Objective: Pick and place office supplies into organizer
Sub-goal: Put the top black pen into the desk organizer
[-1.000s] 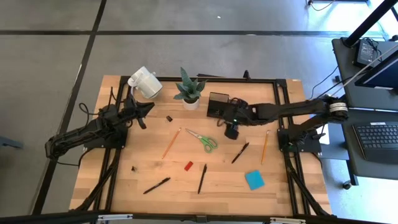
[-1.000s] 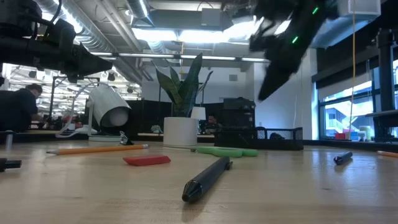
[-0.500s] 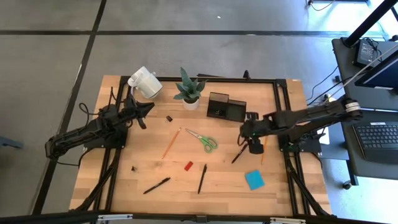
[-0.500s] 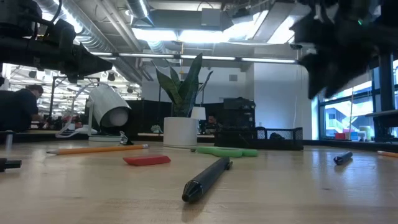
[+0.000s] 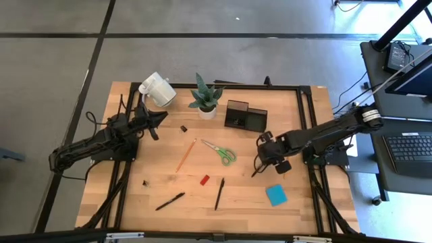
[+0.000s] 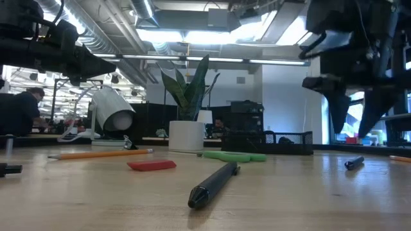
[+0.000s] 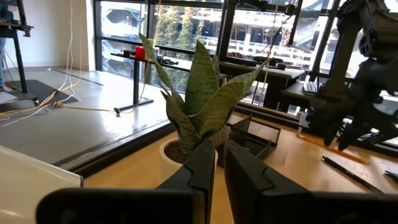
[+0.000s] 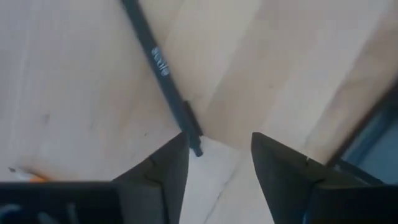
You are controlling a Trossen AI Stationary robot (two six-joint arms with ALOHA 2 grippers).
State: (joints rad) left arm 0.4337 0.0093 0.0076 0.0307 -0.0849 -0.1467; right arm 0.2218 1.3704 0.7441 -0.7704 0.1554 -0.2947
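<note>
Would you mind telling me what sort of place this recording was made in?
Most likely a robotics lab or workshop in an open-plan office building. The wooden table stands on bare concrete, exposed ducts run across the ceiling, and a side desk carries a keyboard. Tall windows look onto other buildings.

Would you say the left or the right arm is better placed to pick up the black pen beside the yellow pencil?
Right: its open gripper hangs directly over the black pen, whereas the left gripper waits near the mug.

Right gripper (image 5: 264, 156) hangs with fingers (image 8: 166, 169) parted; left gripper (image 5: 160, 117) waits, apparently nearly closed.
</note>
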